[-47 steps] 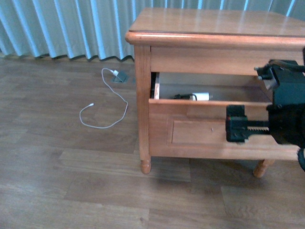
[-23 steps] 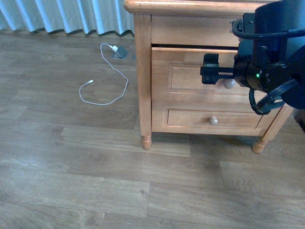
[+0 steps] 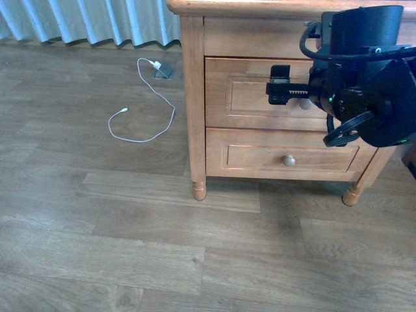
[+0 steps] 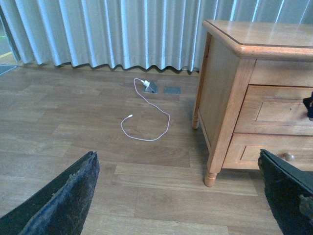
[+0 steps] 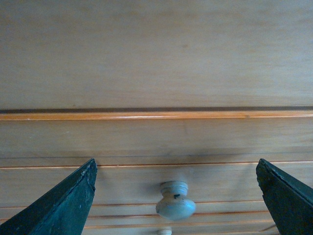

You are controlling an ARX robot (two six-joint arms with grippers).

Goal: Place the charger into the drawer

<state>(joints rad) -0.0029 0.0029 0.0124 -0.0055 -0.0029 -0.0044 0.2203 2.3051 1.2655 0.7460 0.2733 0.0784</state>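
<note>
A thin white cable (image 3: 144,107) curls over the wooden floor (image 3: 130,247) left of the nightstand (image 3: 192,97), pale curtains (image 3: 84,19) hanging behind.

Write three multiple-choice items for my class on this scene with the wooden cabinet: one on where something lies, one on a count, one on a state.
1. Where does the thin white cable lie?
A. On the cabinet top
B. On the floor, off to the side of the cabinet
C. Inside the lower drawer

2. How many drawer fronts does the cabinet show?
A. One
B. Two
C. Four

3. What state is the upper drawer in?
A. Shut
B. Pulled halfway out
C. Taken out and set on the floor

Answers:
1. B, the front view shows it looped on the wood floor near the curtain.
2. B, an upper drawer and a lower drawer sit one above the other.
3. A, its front sits flush with the frame, with the right end effector open around its knob.
</note>
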